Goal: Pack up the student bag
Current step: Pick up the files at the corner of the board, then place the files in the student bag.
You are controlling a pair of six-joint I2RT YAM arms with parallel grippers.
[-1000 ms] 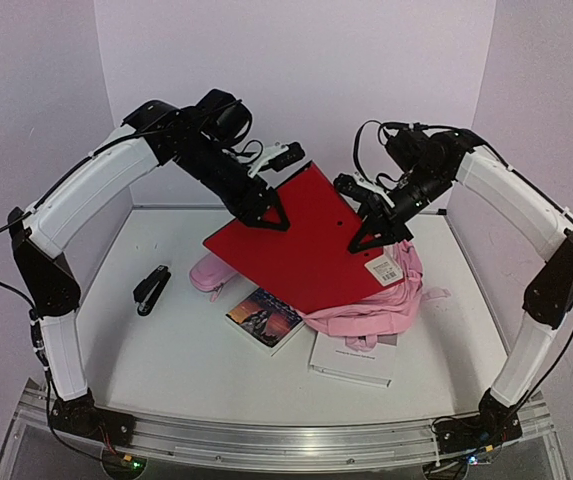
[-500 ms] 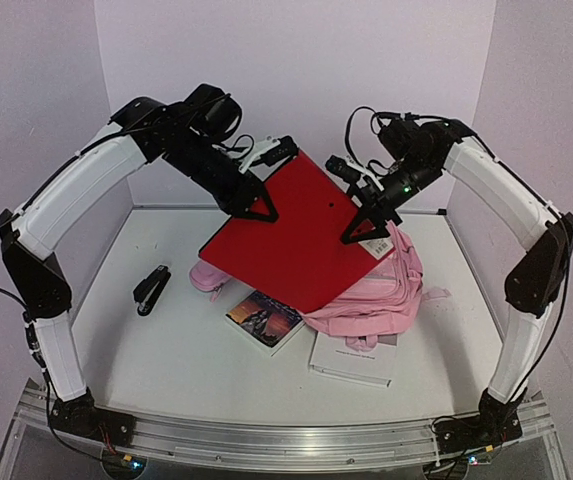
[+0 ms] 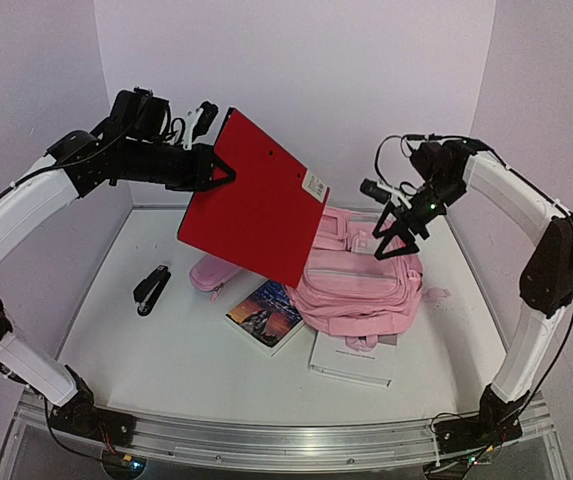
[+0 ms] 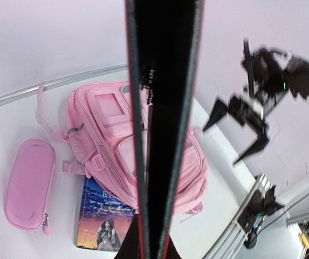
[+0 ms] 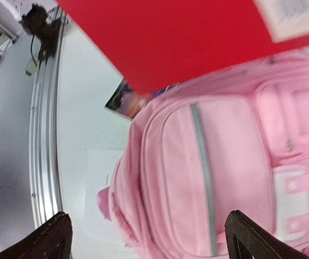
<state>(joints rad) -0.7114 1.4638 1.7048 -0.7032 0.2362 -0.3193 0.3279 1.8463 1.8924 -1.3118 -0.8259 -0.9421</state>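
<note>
Lifted red folder (image 3: 256, 205) now hides student bag's (image 3: 366, 280) left edge

Top camera looks down from behind; both closer wrist cameras share the student bag (image 3: 361, 285).

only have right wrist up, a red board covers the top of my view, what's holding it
Observer: The left jaws are shut on the edge of that red folder, holding it tilted in the air.
Operator: what else is down there that i can't see
Observer: A pink pencil case lies flat to the left of the student bag.
Operator: anything further left
Observer: A black stapler lies alone, apart from the pencil case.
</note>
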